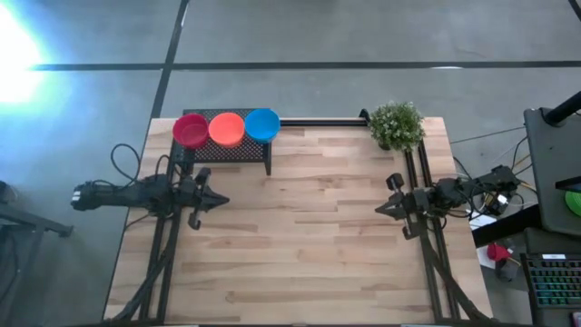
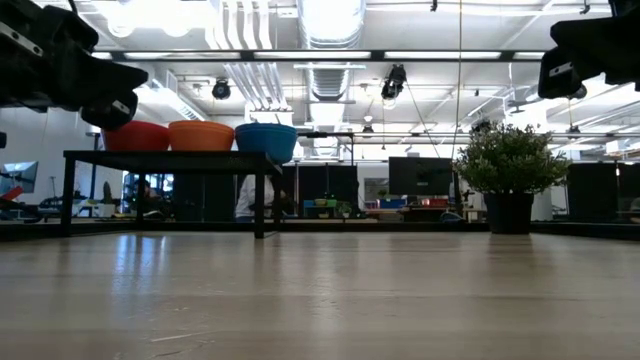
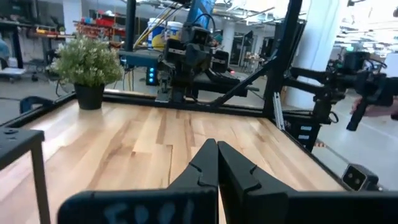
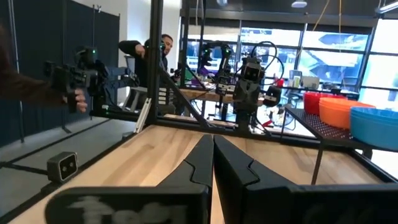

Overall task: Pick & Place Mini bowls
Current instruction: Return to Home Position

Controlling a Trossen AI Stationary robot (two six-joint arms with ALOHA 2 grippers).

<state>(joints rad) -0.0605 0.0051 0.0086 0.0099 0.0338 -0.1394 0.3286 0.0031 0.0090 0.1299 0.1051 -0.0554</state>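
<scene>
While both arms hang over the wooden table (image 1: 300, 236) with nothing in their grasp, the mini bowls (image 1: 226, 128) sit in a row on the black mesh shelf (image 1: 241, 151) at the table's far left corner. From the outer end inward the row runs red bowl (image 1: 191, 130), orange bowl (image 1: 226, 128), blue bowl (image 1: 261, 124), each touching its neighbour. The low view shows the same three side by side on the shelf top, upright with rims level (whether more are nested beneath each cannot be told from any view).

The left gripper (image 1: 221, 199) is on the table's left side, just in front of the shelf and pointing toward the table's middle. In its own wrist view its two dark fingers (image 3: 202, 165) are pressed together along their length, holding nothing.

The right gripper (image 1: 379, 208) is on the table's right side, pointing back across at the left one, and the two are well apart with bare wood between them. Its fingers (image 4: 200, 158) are likewise closed flat against each other and empty. Past them its wrist view catches the red, orange and blue bowls on the shelf to one side.

A small green potted plant (image 1: 397, 124) stands upright at the far right corner, well apart from the shelf. Beyond the table a person (image 4: 149, 53) stands in the room.
</scene>
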